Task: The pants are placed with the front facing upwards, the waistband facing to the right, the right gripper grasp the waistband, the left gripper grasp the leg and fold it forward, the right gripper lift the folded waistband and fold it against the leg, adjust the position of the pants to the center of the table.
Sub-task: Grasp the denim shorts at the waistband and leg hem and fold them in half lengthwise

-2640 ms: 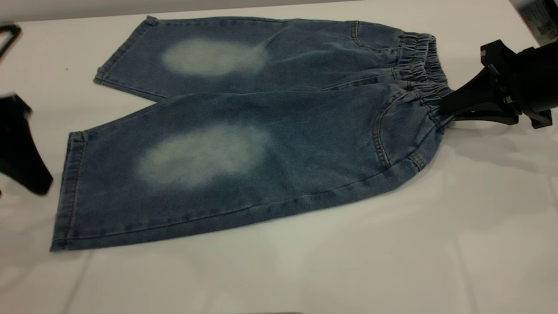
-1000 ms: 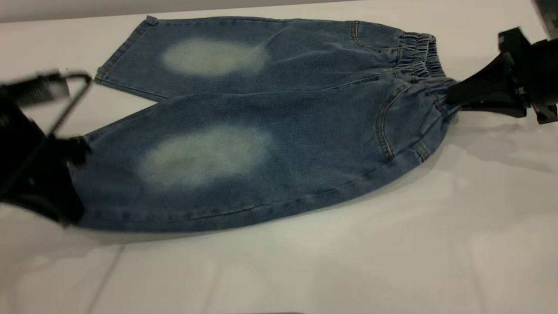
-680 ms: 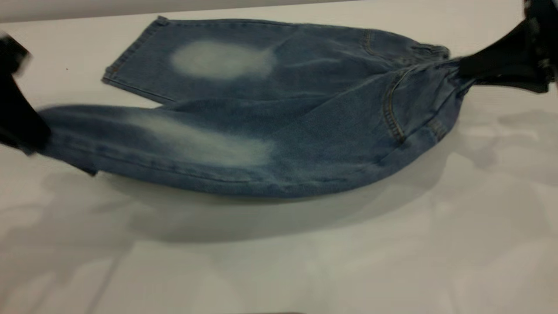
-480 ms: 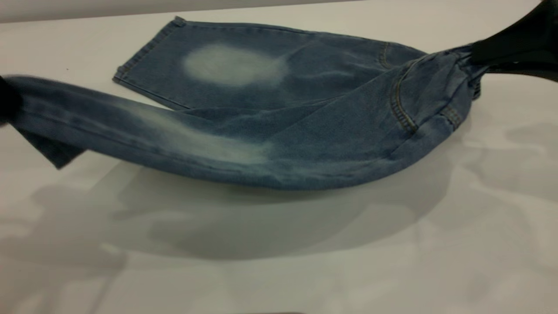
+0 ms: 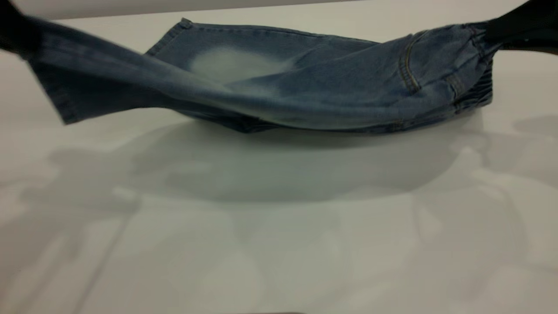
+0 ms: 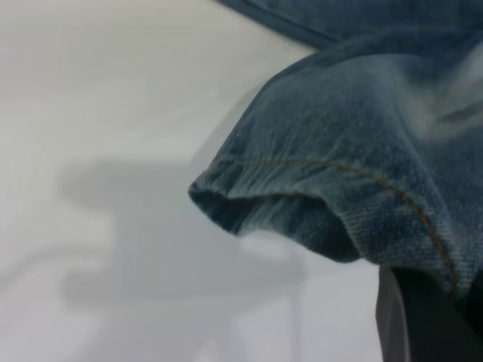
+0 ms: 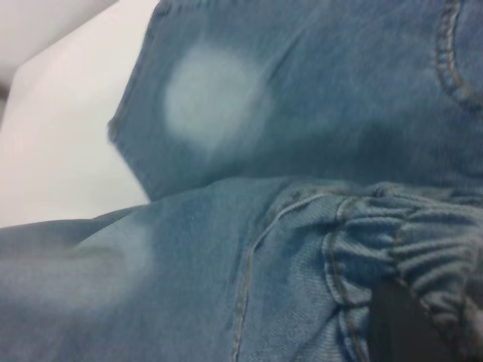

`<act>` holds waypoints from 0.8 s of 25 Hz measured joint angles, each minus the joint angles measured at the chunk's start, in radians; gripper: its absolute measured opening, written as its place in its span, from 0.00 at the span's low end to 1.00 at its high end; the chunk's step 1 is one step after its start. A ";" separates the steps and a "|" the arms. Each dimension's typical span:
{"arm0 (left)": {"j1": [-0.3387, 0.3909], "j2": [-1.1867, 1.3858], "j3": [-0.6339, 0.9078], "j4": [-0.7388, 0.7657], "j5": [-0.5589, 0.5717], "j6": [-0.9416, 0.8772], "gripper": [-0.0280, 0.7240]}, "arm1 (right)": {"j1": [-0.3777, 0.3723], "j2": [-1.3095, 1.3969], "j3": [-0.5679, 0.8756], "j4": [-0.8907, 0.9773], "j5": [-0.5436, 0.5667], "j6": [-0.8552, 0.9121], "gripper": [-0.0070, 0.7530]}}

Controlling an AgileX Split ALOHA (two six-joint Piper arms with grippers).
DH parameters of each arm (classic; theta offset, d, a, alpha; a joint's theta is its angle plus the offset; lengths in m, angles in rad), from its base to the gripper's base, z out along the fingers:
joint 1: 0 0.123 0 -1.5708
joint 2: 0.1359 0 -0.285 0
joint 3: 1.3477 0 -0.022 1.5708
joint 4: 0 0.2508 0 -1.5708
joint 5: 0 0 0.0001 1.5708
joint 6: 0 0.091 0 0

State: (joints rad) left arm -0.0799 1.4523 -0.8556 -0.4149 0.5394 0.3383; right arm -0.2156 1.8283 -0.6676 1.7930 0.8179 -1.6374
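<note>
The blue denim pants [image 5: 331, 87] hang stretched between my two grippers above the white table [image 5: 279, 244]. At the upper left edge, my left gripper [image 5: 19, 37] is shut on the near leg's hem [image 6: 302, 196], and one dark finger [image 6: 426, 320] shows under the cloth. My right gripper [image 5: 492, 28], at the upper right edge, is shut on the gathered waistband [image 7: 411, 237], with its finger [image 7: 400, 328] pressed into the ruffles. The far leg with its pale knee patch [image 5: 235, 63] still lies flat on the table, and the lifted near leg hangs partly over it.
The pants cast a broad shadow [image 5: 283, 165] on the table below them. The table's far edge [image 5: 130, 8] runs just behind the far leg. Bare white surface fills the near half of the exterior view.
Both grippers have risen and moved toward the far side, lifting the near leg and waistband off the table and swinging them over the far leg. The pants shifted slightly right.
</note>
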 joint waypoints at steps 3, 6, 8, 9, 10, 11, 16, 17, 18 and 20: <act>0.000 0.137 -0.099 0.000 0.000 0.014 0.10 | 0.000 0.031 -0.045 0.002 -0.008 0.021 0.05; 0.000 0.251 -0.206 0.000 0.005 0.029 0.10 | 0.000 0.074 -0.088 0.002 -0.024 0.046 0.05; 0.000 0.313 -0.293 0.000 0.017 0.040 0.10 | 0.000 0.107 -0.121 0.002 -0.051 0.055 0.05; 0.000 0.345 -0.330 0.000 0.029 0.044 0.10 | 0.000 0.121 -0.141 0.002 -0.059 0.057 0.05; 0.000 0.377 -0.375 0.000 0.041 0.046 0.10 | 0.000 0.139 -0.163 0.002 -0.064 0.060 0.05; 0.000 0.409 -0.420 0.000 0.051 0.054 0.10 | 0.000 0.157 -0.183 0.002 -0.065 0.061 0.05; -0.004 0.550 -0.618 0.000 0.080 0.104 0.10 | 0.000 0.247 -0.301 0.002 -0.039 0.053 0.05; -0.008 0.578 -0.656 0.003 0.080 0.116 0.10 | 0.000 0.265 -0.323 0.002 -0.037 0.053 0.05; -0.011 0.606 -0.693 0.004 0.080 0.128 0.10 | 0.000 0.281 -0.344 0.002 -0.035 0.052 0.05; -0.019 0.657 -0.755 0.004 0.080 0.142 0.10 | 0.000 0.309 -0.382 0.002 -0.033 0.043 0.05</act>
State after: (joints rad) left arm -0.0985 2.1090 -1.6108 -0.4113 0.6195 0.4807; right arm -0.2156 2.1377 -1.0501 1.7954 0.7852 -1.5943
